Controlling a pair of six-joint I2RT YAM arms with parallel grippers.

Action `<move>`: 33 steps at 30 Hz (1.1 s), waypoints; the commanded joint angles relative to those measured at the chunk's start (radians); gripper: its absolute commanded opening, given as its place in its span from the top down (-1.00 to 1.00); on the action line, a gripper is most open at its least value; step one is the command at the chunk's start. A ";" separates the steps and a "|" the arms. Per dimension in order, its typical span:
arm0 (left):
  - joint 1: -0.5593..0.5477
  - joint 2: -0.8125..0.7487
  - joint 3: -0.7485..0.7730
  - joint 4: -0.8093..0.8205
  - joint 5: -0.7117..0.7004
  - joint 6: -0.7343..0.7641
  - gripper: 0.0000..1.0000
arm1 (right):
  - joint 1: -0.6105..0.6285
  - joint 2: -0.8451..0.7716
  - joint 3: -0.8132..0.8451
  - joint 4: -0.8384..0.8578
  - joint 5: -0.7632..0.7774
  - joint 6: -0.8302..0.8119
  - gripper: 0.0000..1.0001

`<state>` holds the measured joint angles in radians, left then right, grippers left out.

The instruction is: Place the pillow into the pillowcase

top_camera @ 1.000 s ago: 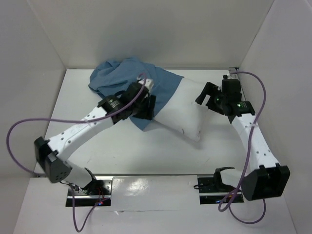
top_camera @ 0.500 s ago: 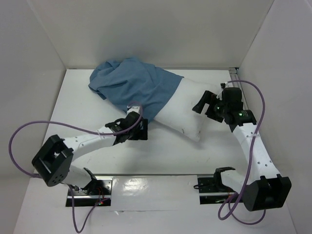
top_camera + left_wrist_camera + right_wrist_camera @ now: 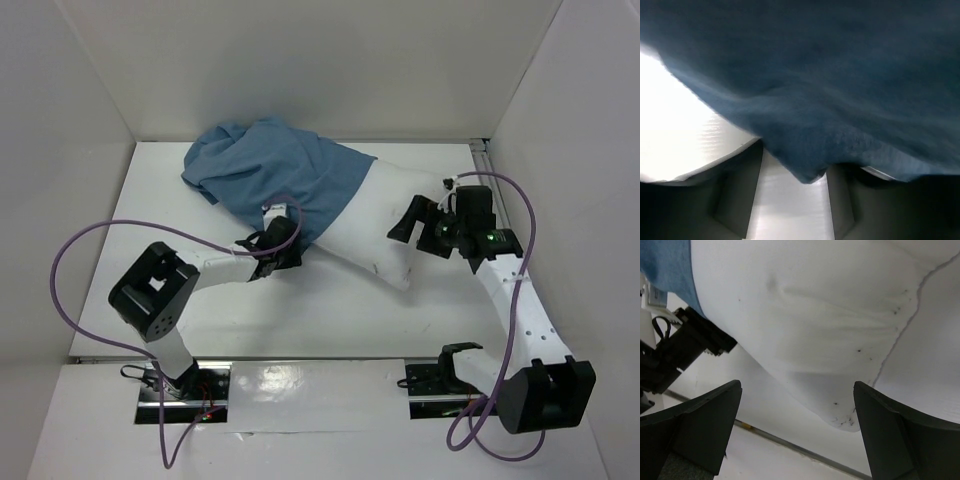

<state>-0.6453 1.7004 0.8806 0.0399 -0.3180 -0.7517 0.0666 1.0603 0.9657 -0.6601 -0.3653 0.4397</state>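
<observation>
Top external view shows the pillow (image 3: 385, 225) lying slantwise, its far-left half inside the pillowcase (image 3: 270, 175) and its bare end pointing near-right. The right gripper (image 3: 408, 222), jaws wide and empty, faces that end from just beside it. The left gripper (image 3: 285, 248), arm stretched low, sits at the pillowcase's near hem, jaws apart, cloth drooping between them unpinched

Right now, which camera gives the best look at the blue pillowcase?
Top external: it shows the whole pillowcase, covering the left end of the pillow. The left wrist sees only blurred blue cloth up close; the right wrist, just a blue sliver.
</observation>
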 commanded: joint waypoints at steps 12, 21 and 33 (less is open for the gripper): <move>-0.065 -0.194 0.086 -0.159 -0.124 0.043 1.00 | 0.002 0.036 -0.188 0.169 -0.047 0.008 -0.81; -0.217 -0.171 0.513 -0.353 0.105 0.199 1.00 | 0.102 0.217 -0.016 0.543 -0.208 0.227 1.00; -0.332 0.003 1.103 -0.546 0.280 0.275 1.00 | 0.113 0.212 -0.021 0.644 -0.179 0.343 1.00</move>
<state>-0.9371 1.7485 1.8645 -0.6315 -0.2173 -0.4721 0.1463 1.2858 0.9188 -0.0929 -0.4831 0.7696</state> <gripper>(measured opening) 0.033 0.039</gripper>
